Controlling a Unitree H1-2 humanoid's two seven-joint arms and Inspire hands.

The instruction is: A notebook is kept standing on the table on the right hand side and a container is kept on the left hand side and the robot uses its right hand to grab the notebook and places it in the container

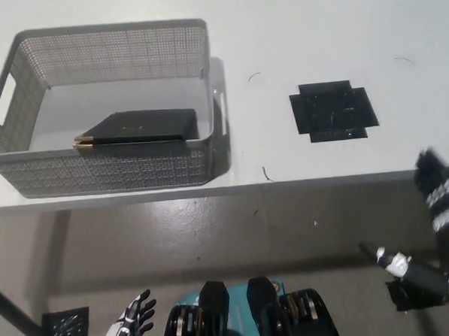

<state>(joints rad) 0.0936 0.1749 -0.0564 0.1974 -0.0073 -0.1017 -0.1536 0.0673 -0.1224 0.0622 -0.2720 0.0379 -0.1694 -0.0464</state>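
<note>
The black notebook (139, 127) with gold corners leans tilted inside the grey mesh container (104, 170) at the table's left. My black right hand (431, 225) is low at the lower right, below the table's front edge, its fingers spread apart and holding nothing. My white left hand (131, 323) rests at the bottom left over the floor, fingers apart and empty.
A black cross-shaped marker (332, 110) lies on the white table (293, 36) right of the container. Small dark scraps dot the tabletop. A black table leg and a floor marker (65, 325) show at the lower left.
</note>
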